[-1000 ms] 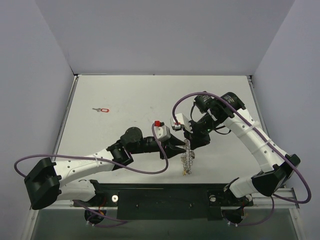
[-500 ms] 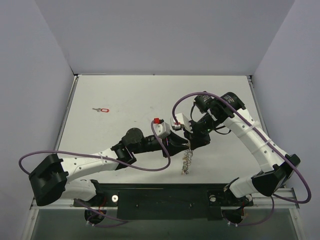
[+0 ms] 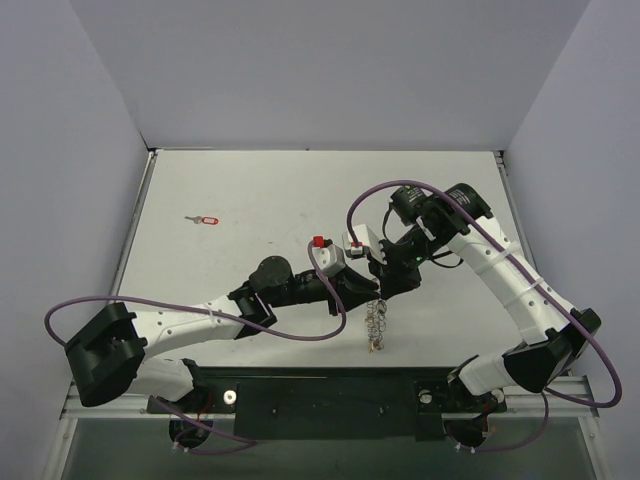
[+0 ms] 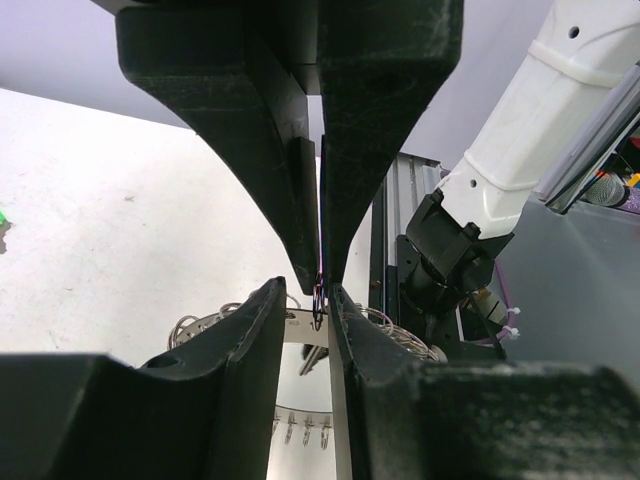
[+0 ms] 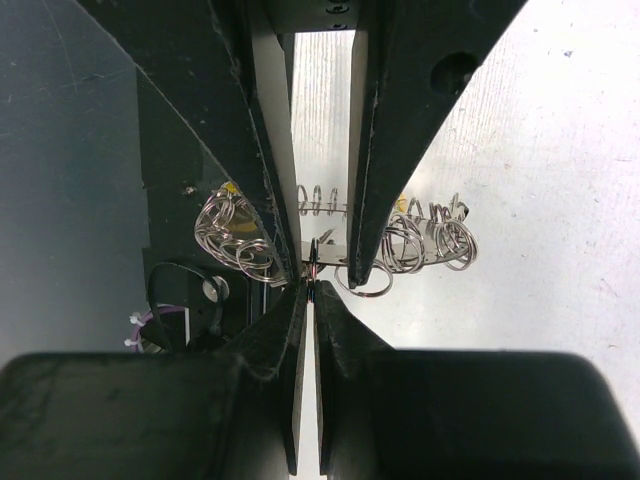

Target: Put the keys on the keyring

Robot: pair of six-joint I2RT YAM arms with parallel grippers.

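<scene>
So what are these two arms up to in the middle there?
The right fingers pinch a thin ring at the top of the keyring, whose silvery bunch dangles beneath. The left fingers straddle that same ring with a gap, not gripping. One red-headed key lies alone on the table, far left.

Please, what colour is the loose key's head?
The loose key has a red head; top external view.
</scene>
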